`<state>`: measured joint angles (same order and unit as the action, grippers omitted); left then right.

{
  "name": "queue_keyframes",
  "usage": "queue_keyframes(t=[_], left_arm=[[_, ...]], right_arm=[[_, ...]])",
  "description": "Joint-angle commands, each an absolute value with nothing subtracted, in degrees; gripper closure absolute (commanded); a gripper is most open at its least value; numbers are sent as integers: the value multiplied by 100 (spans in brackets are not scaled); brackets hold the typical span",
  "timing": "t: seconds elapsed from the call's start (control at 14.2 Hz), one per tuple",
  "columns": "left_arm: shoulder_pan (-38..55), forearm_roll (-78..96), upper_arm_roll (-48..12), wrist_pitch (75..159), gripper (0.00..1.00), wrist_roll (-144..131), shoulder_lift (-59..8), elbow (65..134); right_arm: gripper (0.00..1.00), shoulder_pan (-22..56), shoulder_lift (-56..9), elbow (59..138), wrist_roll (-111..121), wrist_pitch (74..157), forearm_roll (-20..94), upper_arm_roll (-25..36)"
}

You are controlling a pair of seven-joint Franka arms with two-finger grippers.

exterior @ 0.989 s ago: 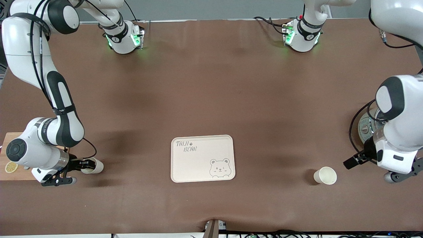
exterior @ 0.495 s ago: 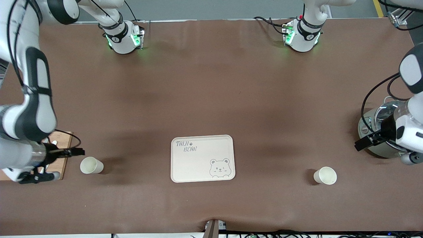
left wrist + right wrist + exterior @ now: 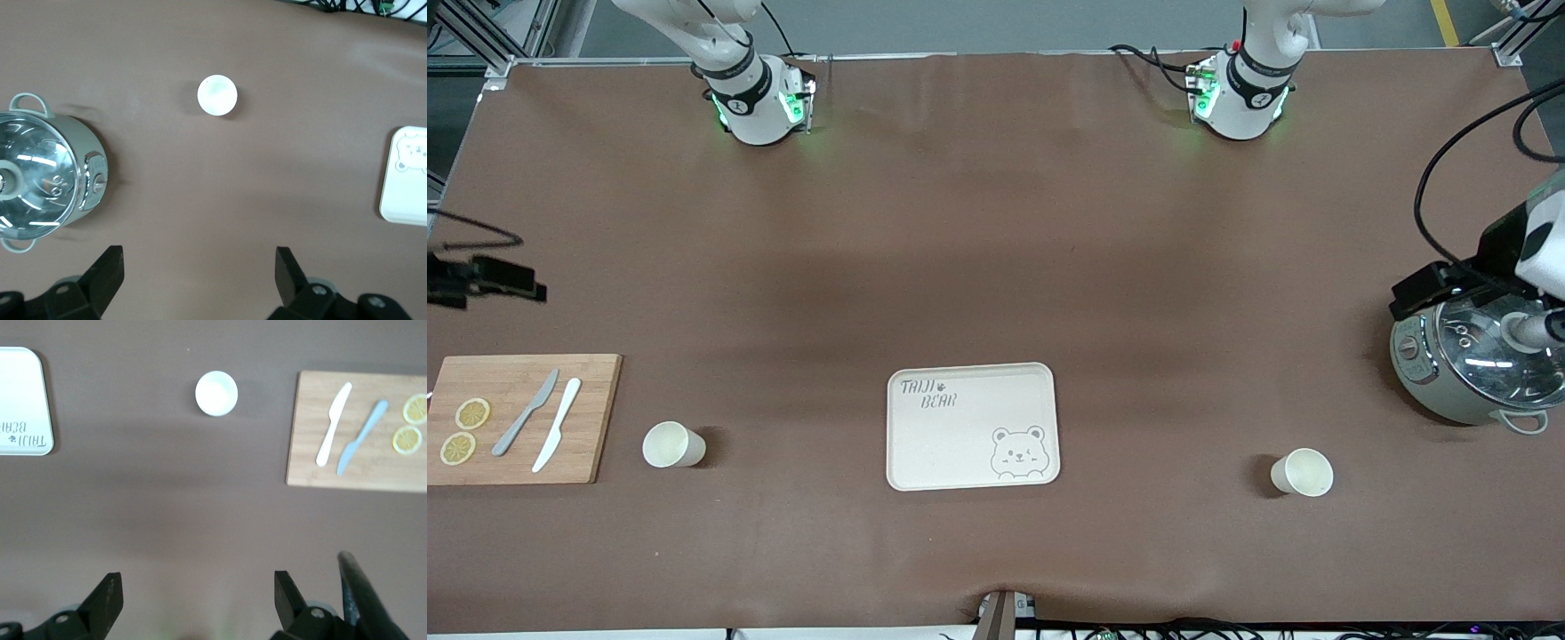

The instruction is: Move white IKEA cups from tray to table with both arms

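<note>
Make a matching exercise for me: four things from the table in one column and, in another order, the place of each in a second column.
Things:
1. lemon slices
2. tray
3. cooker
4. cup

Places:
A. standing on the table between the cutting board and the tray
B. at the left arm's end of the table, under the left tool
C. lying on the cutting board, beside two knives
D. in the middle of the table, between the two cups

Pairs: 1-C, 2-D, 3-B, 4-A
</note>
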<state>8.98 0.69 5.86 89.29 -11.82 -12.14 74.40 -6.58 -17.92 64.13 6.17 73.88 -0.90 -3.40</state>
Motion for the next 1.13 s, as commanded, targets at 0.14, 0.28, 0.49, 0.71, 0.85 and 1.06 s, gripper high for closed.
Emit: queue_keyframes(t=[0.14, 0.28, 0.49, 0.71, 0.85, 1.06], left_arm=[[835, 79, 571, 8771, 0, -1020, -476, 8145], [704, 175, 571, 8807, 0, -1011, -195, 8471], [686, 211, 571, 8807, 0, -984, 44, 8762], [685, 211, 571, 8807, 0, -984, -44, 8666], [686, 211, 571, 8807, 0, -993, -131, 8483], [720, 193, 571, 8807, 0, -1028, -237, 8341]], right_arm=[[0, -703, 173, 8812, 264, 8242, -228, -352], [0, -712, 299, 8913, 264, 8271, -229, -352], [0, -712, 273, 8842, 237, 8279, -220, -343], [0, -712, 264, 8833, 229, 8306, -185, -343], [0, -694, 272, 8798, 211, 8262, -167, -352], [0, -712, 264, 8798, 176, 8270, -167, -352]])
